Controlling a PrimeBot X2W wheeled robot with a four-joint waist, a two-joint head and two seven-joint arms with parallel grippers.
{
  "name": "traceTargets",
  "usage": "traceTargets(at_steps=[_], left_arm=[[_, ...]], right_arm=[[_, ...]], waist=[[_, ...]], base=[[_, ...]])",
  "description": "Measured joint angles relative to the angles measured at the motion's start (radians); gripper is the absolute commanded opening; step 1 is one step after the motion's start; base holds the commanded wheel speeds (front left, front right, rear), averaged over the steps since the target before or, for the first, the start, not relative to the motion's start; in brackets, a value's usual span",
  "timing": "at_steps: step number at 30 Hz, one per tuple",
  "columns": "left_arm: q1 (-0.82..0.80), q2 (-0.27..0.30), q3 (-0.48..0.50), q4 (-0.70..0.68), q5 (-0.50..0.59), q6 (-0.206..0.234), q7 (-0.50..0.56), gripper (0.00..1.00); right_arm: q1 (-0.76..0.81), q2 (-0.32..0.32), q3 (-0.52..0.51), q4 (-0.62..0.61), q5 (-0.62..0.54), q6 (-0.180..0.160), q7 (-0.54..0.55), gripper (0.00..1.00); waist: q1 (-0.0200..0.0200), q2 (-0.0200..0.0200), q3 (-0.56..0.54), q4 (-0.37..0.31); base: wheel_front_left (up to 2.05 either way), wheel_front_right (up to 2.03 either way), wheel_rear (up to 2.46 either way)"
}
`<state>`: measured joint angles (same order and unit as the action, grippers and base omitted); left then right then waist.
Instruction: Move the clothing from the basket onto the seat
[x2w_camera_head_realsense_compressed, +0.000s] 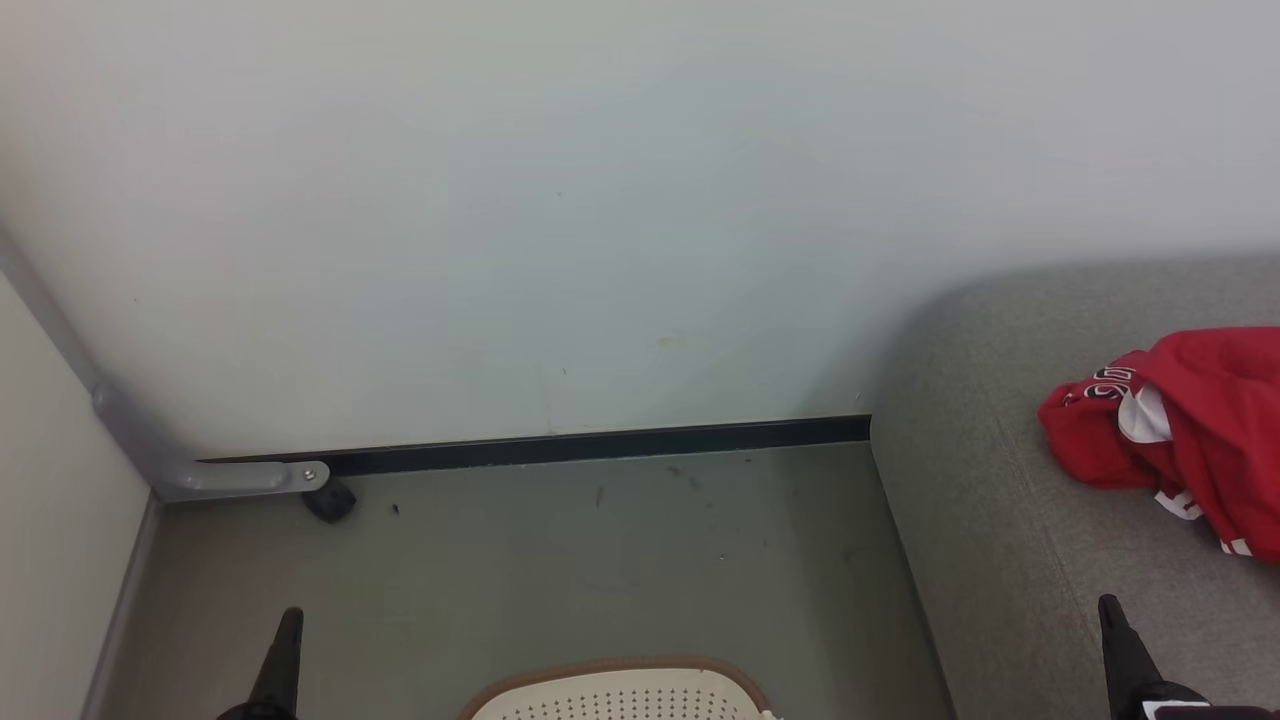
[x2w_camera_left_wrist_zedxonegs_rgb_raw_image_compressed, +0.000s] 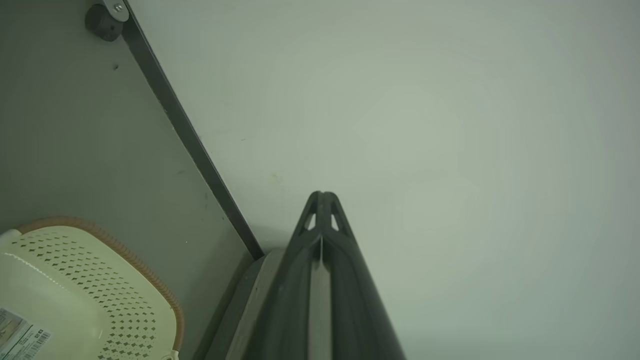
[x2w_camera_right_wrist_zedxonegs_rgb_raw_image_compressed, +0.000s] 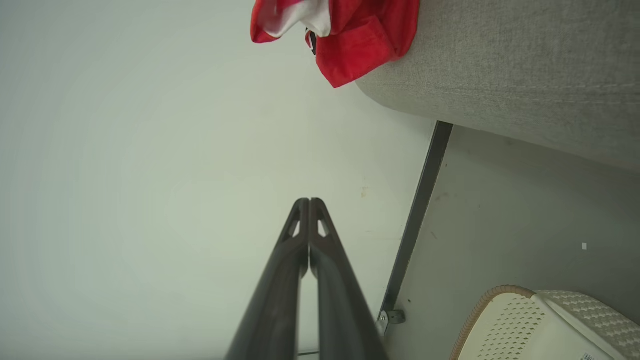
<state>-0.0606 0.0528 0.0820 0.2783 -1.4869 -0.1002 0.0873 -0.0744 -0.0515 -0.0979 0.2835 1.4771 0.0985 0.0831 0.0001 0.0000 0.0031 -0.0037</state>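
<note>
Red clothing (x2w_camera_head_realsense_compressed: 1185, 430) with white panels and dark numerals lies bunched on the grey seat (x2w_camera_head_realsense_compressed: 1000, 480) at the right; the right wrist view has the clothing (x2w_camera_right_wrist_zedxonegs_rgb_raw_image_compressed: 350, 35) at the seat's (x2w_camera_right_wrist_zedxonegs_rgb_raw_image_compressed: 510, 70) rounded corner. The cream perforated basket (x2w_camera_head_realsense_compressed: 625, 692) with a brown rim stands on the floor at the bottom centre, and what shows of its inside (x2w_camera_left_wrist_zedxonegs_rgb_raw_image_compressed: 75, 295) holds no clothing. My left gripper (x2w_camera_head_realsense_compressed: 288, 625) is shut and holds nothing, left of the basket. My right gripper (x2w_camera_head_realsense_compressed: 1110, 615) is shut and holds nothing, over the seat's front.
A pale wall (x2w_camera_head_realsense_compressed: 560, 220) with a dark skirting strip (x2w_camera_head_realsense_compressed: 600, 445) closes off the floor (x2w_camera_head_realsense_compressed: 600, 560) ahead. A grey rail with a bracket and a small black wheel (x2w_camera_head_realsense_compressed: 328, 500) sits in the left corner. A label is stuck inside the basket (x2w_camera_left_wrist_zedxonegs_rgb_raw_image_compressed: 22, 330).
</note>
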Motion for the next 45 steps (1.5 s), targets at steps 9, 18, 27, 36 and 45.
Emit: traceTargets(at_steps=[9, 18, 27, 36, 45], left_arm=[[-0.019, -0.01, 0.009, 0.013, -0.105, -0.023, 0.026, 0.0], [-0.019, -0.012, 0.009, 0.015, -0.113, -0.023, 0.026, 0.0], [-0.019, -0.012, 0.009, 0.015, -0.114, -0.023, 0.026, 0.0], [-0.019, -0.012, 0.009, 0.015, -0.114, -0.023, 0.026, 0.0], [-0.019, -0.012, 0.009, 0.015, -0.114, -0.023, 0.026, 0.0]], right_arm=[[-0.012, 0.007, -0.035, 0.015, 0.118, 0.021, 0.03, 0.0], [-0.019, 0.007, -0.035, 0.015, 0.118, 0.022, 0.03, 0.0], [-0.019, 0.007, -0.035, 0.015, 0.118, 0.022, 0.03, 0.0], [-0.019, 0.008, -0.035, 0.015, 0.118, 0.022, 0.03, 0.0], [-0.019, 0.008, -0.035, 0.015, 0.119, 0.022, 0.03, 0.0]], waist=[[0.0, 0.0, -0.001, 0.004], [0.0, 0.0, -0.001, 0.004], [0.0, 0.0, -0.001, 0.004], [0.0, 0.0, -0.001, 0.004], [-0.0001, 0.0, -0.001, 0.004]], base=[[0.0, 0.0, 0.0], [0.0, 0.0, 0.0], [0.0, 0.0, 0.0], [0.0, 0.0, 0.0], [0.0, 0.0, 0.0]])
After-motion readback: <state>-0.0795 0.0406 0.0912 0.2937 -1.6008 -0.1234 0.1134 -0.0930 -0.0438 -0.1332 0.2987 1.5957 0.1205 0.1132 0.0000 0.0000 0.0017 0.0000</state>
